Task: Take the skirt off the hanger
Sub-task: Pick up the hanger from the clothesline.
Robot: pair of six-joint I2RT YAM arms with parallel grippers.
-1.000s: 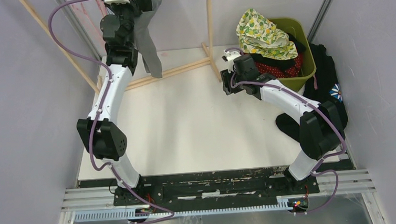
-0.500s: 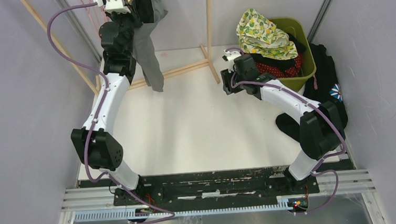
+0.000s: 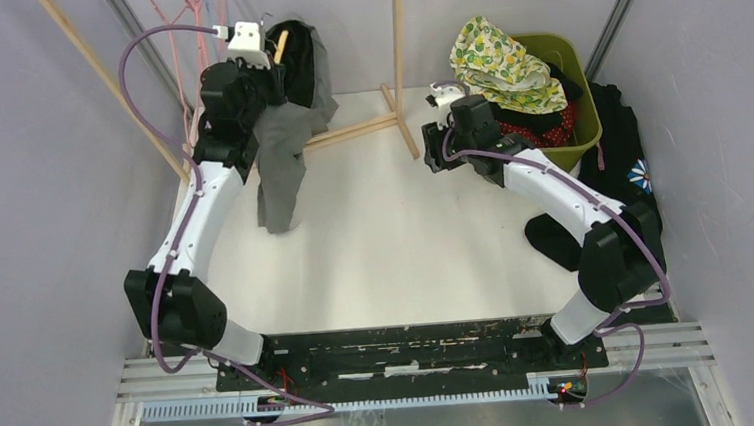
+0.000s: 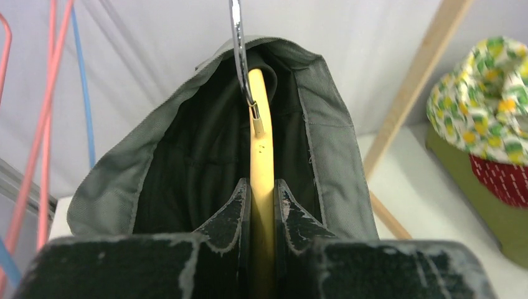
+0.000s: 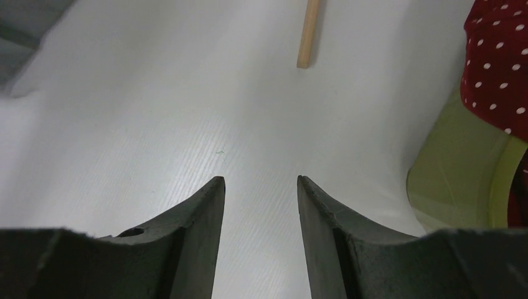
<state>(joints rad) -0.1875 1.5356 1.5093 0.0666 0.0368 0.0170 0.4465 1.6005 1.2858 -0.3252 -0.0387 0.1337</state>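
Grey skirt (image 4: 336, 162), seemingly dark-lined, drapes over wooden hanger (image 4: 261, 156).

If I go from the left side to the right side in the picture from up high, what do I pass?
Slanted wooden stick → grey skirt → upright wooden stick → yellow fruit-print cloth → green basket.

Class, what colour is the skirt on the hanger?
The skirt is grey, seen best in the left wrist view.
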